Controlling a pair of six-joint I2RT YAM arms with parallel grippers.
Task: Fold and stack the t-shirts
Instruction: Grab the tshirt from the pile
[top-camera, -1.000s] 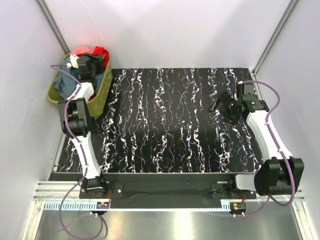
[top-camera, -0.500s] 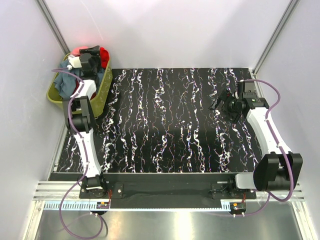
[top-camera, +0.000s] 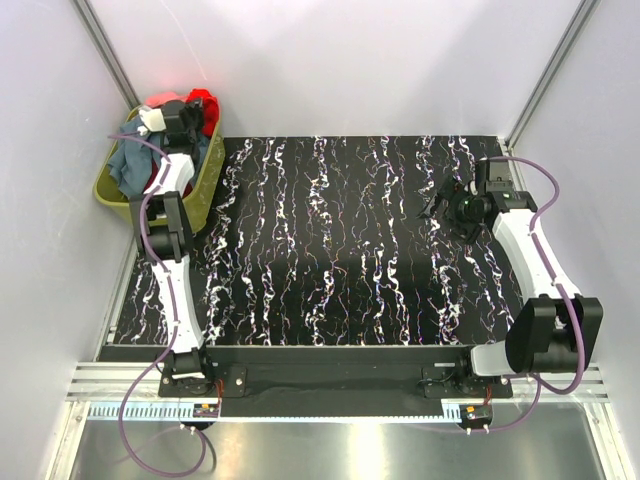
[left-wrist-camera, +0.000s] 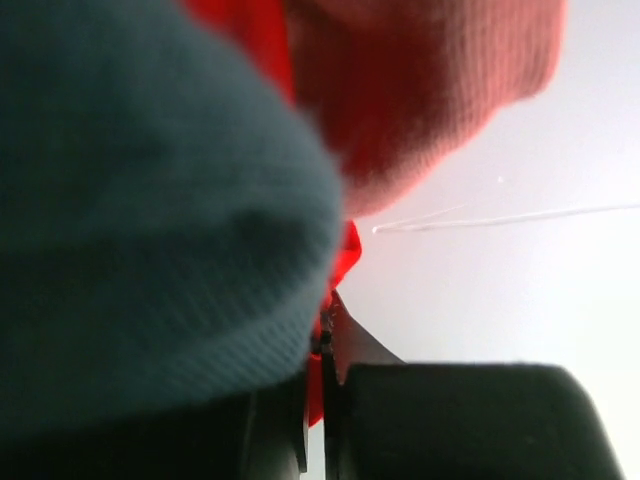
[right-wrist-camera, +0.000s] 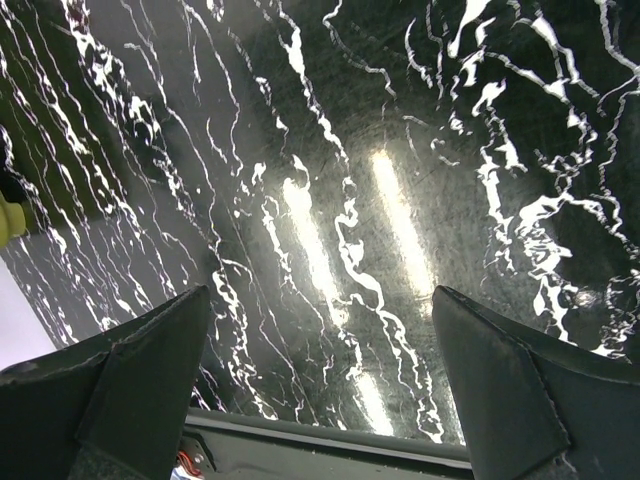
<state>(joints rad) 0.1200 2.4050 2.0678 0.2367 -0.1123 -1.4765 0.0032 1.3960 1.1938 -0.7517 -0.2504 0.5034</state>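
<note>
All the t-shirts (top-camera: 135, 160) lie heaped in the green basket (top-camera: 205, 190) on the counter (top-camera: 340, 260); none are folded. Left fingers (left-wrist-camera: 450, 420) pinch a red shirt (left-wrist-camera: 347, 250); right fingers (right-wrist-camera: 520, 400) are spread wide, empty.

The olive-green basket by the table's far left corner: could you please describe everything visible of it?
The olive-green basket looks like smooth plastic, upright, with a rounded rim. It sits at the table's far left corner near the wall, heaped above its rim with t-shirts: grey-blue, pink and red. The left gripper reaches in, shut on a red t-shirt.
</note>
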